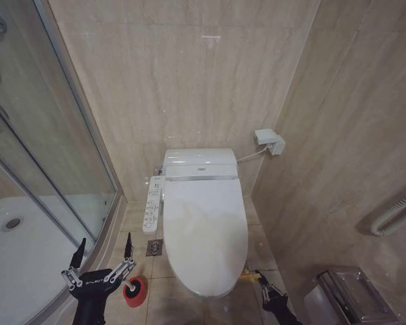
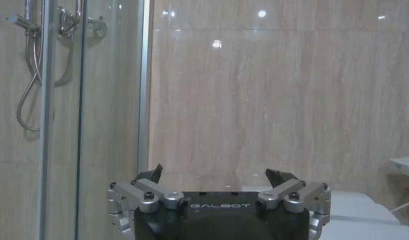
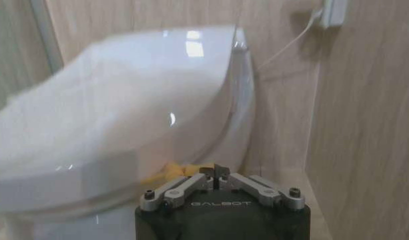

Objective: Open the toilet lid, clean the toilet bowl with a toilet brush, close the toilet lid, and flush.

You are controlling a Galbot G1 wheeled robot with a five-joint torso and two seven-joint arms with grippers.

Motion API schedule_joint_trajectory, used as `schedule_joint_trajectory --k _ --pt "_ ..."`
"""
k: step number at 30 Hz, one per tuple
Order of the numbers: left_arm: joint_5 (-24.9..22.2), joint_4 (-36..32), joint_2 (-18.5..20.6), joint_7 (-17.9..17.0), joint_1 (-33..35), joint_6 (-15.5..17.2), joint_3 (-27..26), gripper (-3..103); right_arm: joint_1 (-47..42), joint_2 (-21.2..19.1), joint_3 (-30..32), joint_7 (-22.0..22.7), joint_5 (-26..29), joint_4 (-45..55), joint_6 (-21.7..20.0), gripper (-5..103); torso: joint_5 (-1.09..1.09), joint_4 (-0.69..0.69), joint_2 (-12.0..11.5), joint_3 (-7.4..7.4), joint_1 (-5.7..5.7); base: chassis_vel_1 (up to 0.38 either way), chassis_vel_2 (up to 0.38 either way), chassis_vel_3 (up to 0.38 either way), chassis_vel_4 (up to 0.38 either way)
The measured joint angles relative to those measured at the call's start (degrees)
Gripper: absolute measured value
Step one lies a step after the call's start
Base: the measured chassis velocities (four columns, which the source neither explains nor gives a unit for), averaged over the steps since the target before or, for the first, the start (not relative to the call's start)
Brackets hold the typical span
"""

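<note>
The toilet lid [image 1: 206,230] [image 3: 124,100] is down, glossy white, and covers the toilet bowl, whose inside is hidden. A yellow loop [image 1: 246,274] [image 3: 168,172] hangs at the lid's front right rim. My right gripper [image 1: 260,277] [image 3: 216,171] is low beside that rim with its fingers shut, and the loop runs right up to the tips. My left gripper [image 1: 105,248] [image 2: 214,172] hovers open and empty at the lower left, above a red holder [image 1: 137,292] on the floor. Something dark shows in the holder; the toilet brush's white handle stands up out of it.
A curved glass shower screen [image 1: 54,156] and white shower tray [image 1: 13,250] stand on the left. A control panel [image 1: 153,203] juts from the toilet's left side, near a floor drain [image 1: 154,248]. The tiled right wall is close, with a metal box [image 1: 352,291] below it.
</note>
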Motion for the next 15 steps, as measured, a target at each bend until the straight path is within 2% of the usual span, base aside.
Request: schedule_joint_trajectory --k 15 --pt "0.0 0.0 0.0 0.0 0.0 0.0 0.0 100 -1.7 -0.7 6.0 1.7 11.0 14.5 0.1 0 -0.01 0.03 0.0 0.0 0.0 0.0 0.0 0.0 0.0"
